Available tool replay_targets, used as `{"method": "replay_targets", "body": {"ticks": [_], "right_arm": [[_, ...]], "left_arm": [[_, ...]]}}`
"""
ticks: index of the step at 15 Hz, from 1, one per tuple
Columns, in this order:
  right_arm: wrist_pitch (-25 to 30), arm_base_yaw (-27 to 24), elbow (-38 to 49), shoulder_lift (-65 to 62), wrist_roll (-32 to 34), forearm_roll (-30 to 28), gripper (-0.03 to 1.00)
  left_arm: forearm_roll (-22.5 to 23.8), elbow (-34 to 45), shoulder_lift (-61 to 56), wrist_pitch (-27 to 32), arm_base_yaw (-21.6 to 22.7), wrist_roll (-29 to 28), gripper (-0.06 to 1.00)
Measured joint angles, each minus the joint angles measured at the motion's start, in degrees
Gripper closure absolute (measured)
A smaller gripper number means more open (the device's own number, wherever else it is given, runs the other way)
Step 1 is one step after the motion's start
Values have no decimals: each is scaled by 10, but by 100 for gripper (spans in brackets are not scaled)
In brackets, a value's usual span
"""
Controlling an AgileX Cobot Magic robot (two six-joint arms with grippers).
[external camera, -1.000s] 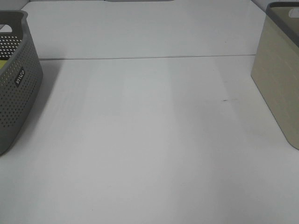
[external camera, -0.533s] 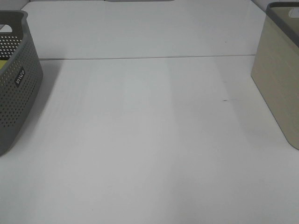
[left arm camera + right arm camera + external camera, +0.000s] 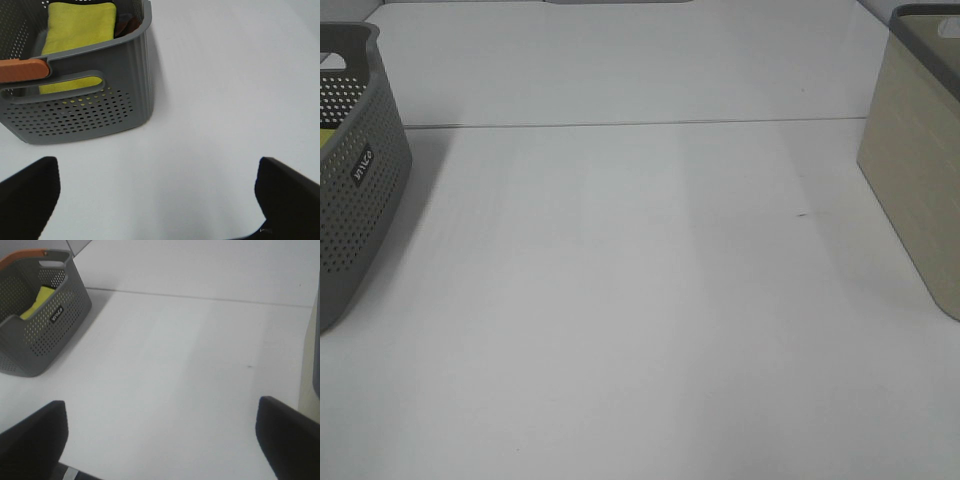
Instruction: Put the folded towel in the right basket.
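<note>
A folded yellow towel (image 3: 75,30) lies inside the grey perforated basket (image 3: 100,110), which stands at the left edge of the table (image 3: 350,180); the towel also shows in the right wrist view (image 3: 40,300). The beige right basket (image 3: 920,170) stands at the right edge of the table. My left gripper (image 3: 160,200) is open and empty, apart from the grey basket, facing its handle side. My right gripper (image 3: 160,440) is open and empty above the bare table, with the beige basket's wall (image 3: 315,360) at its side. Neither gripper shows in the exterior high view.
The grey basket has an orange rim piece (image 3: 22,70) on its near handle and a dark item (image 3: 125,22) beside the towel. A seam (image 3: 620,124) runs across the white table behind the middle.
</note>
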Motion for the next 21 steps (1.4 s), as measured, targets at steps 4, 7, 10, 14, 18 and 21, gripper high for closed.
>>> {"method": "replay_targets", "body": {"ticks": [4,7,10,14,18,21], "right_arm": [[1,0,138,-140,2,-11,-1],[4,0,239,-274,34,-21,-1],[5,0,269,-323,92,-76,-1],[5,0,270,-323,106,-142,-1],[4,0,288,-323,137,-195,-1],[5,0,344,-323,178,-192,-1]], "left_arm": [[0,0,0,0,0,0,-4],[0,0,0,0,0,0,-4],[0,0,0,0,0,0,-4],[0,0,0,0,0,0,-4],[0,0,0,0,0,0,-4],[0,0,0,0,0,0,-4]]}}
